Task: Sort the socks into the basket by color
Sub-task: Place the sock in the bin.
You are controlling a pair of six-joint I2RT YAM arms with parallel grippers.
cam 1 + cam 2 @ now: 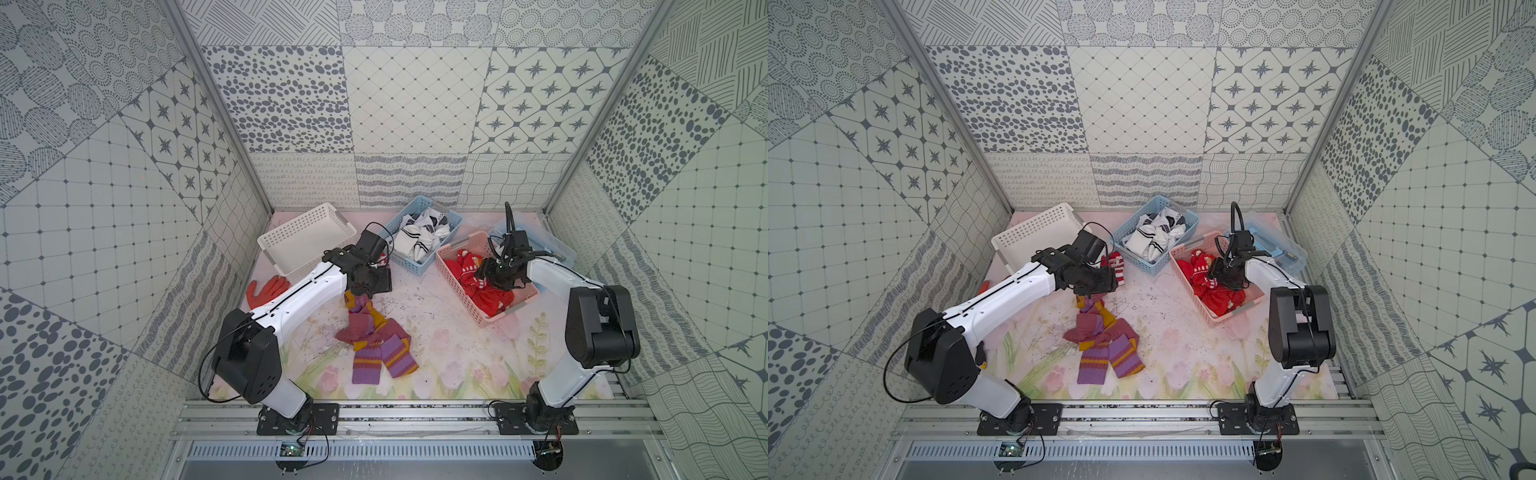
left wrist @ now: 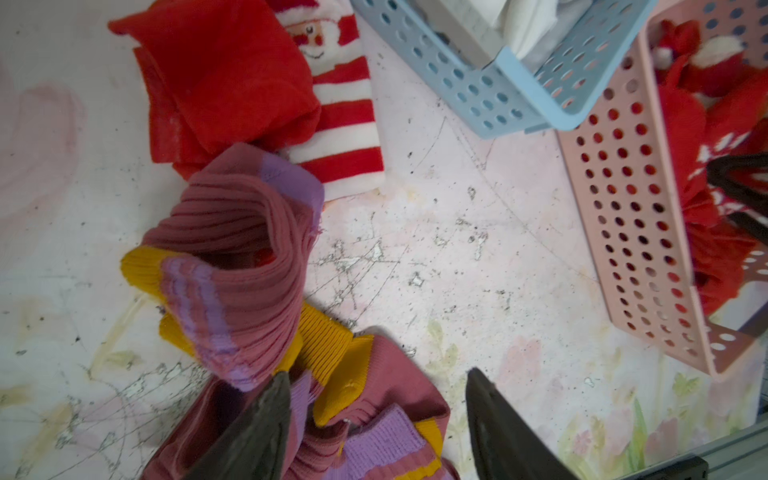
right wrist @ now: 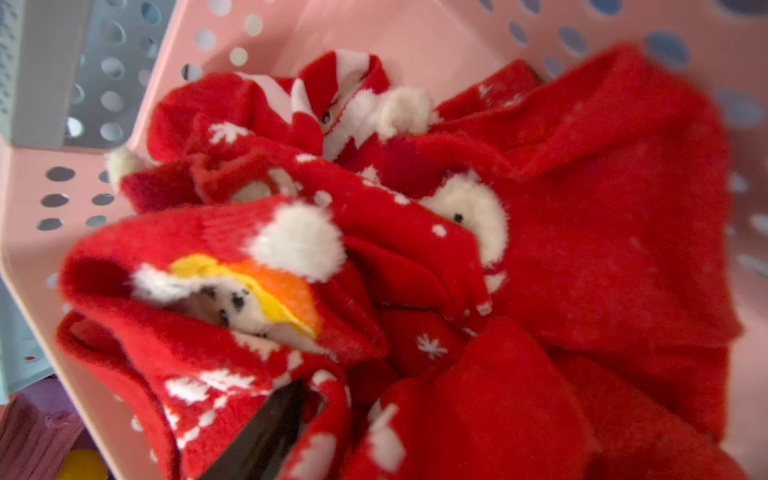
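Tabletop sorting scene, shown from above and from both wrists. Three perforated baskets stand along the far side of the flower-printed table (image 1: 436,332). The white basket (image 1: 303,220) is at far left. The blue basket (image 1: 401,255) in the middle holds the white socks (image 1: 419,237) with black patterns. The pink basket (image 1: 461,291), just right of it, holds a heap of red socks (image 1: 494,301) with white snowflakes and pompoms.

The purple-mauve socks (image 1: 374,340), striped with mustard, lie in a loose pile on the table, nearer than the baskets and left of centre. A plain red sock (image 2: 232,83) and a striped Santa sock (image 2: 345,124) lie together at the far end of that pile, just left of the blue basket. An orange glove (image 1: 268,289) lies at left, partly hidden by the left arm (image 1: 299,299).

The left gripper (image 2: 376,374) hovers over the far end of the purple-mauve pile, jaws wide apart above the fabric. The right gripper (image 1: 484,272) sits inside the pink basket. The left wrist view shows its two fingers (image 2: 731,174) spread over the purple-mauve socks. The right wrist view shows only one finger, among the folds.
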